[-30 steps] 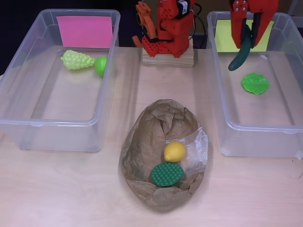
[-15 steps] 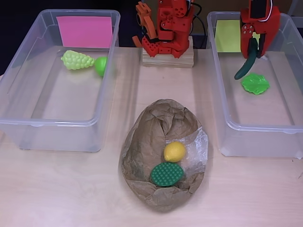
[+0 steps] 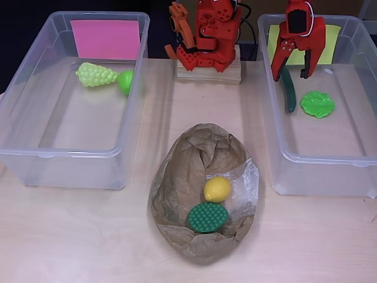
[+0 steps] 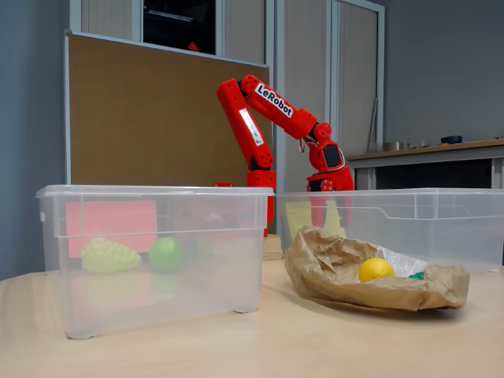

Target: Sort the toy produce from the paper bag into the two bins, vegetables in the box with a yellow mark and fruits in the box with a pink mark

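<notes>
1. Bag (image 3: pixel 200 188), nearest you and well in front of the gripper: a lemon (image 3: pixel 217 189) and a bumpy green piece (image 3: pixel 207 217) lie in it, both unsorted.
2. Yellow-mark bin (image 3: pixel 277 135), below the gripper: a long dark-green vegetable (image 3: pixel 288 91) lies on its floor just under the fingertips, a leafy green piece (image 3: pixel 317 104) beside it to the right in the overhead view.
3. Gripper (image 3: pixel 290 75): its jaws stand spread, gripping nothing, over the bin's back end.
4. Step, as you may judge it: the drop of the dark-green vegetable looks done. Your next move calls for staying in the bin and moving down to close on the leafy green piece.
5. Arm (image 4: pixel 268 110): it rises from its base, folds at the elbow and slopes down into the bin.
6. Pink-mark bin (image 3: pixel 35 153), far to the gripper's left in the overhead view: grapes (image 3: pixel 95 75) and a green ball (image 3: pixel 125 82) inside.
</notes>
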